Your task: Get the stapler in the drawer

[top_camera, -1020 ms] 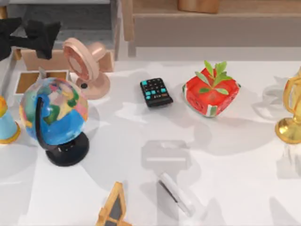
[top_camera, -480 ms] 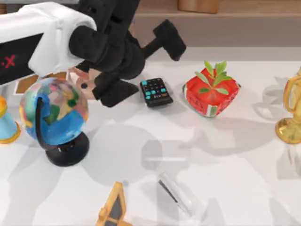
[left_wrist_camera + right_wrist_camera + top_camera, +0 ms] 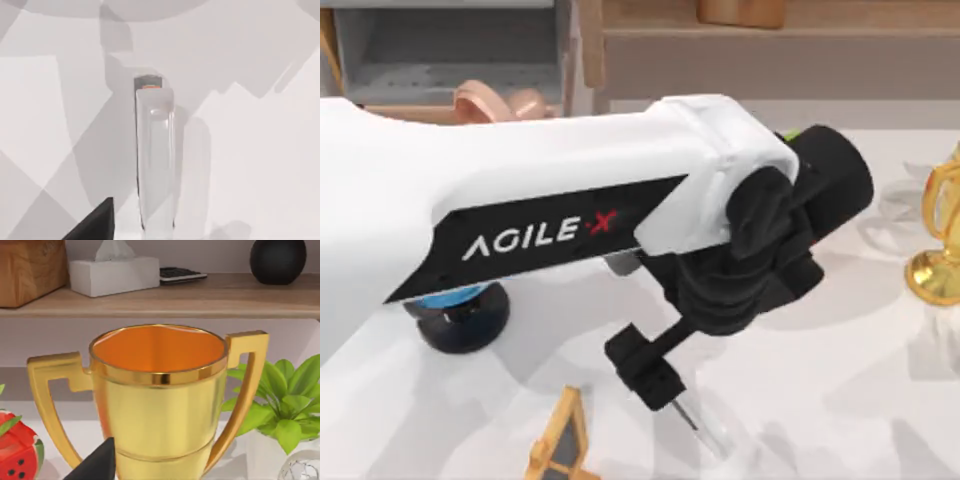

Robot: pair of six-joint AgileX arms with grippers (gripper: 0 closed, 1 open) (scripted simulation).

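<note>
White plastic of the stapler (image 3: 708,432), glossy, with thin dark strip along one long side; lying flat on the pale bench (image 3: 840,400), at its front edge in the top view. From the left wrist view, seen lengthwise (image 3: 155,150), with a small dark end cap showing an orange mark at the far end.

Left gripper (image 3: 655,385) hanging directly above the stapler's back end, close to it, pointed down; contact not seen. Whether the jaws are apart or together: cannot tell. Big white left arm (image 3: 570,200) reaching across the bench toward the stapler from the left.

Just to the left of the stapler, a small wooden triangular piece (image 3: 560,445). Further left and behind the stapler, black base of a globe (image 3: 460,320), partly under the arm. Far to the right of the stapler, a gold trophy (image 3: 935,240).

Right gripper (image 3: 100,465) parked well away from the stapler, directly facing the trophy (image 3: 160,405); jaws' state cannot be told either. Behind the trophy, a wooden shelf (image 3: 200,297) with a tissue box (image 3: 112,272).
</note>
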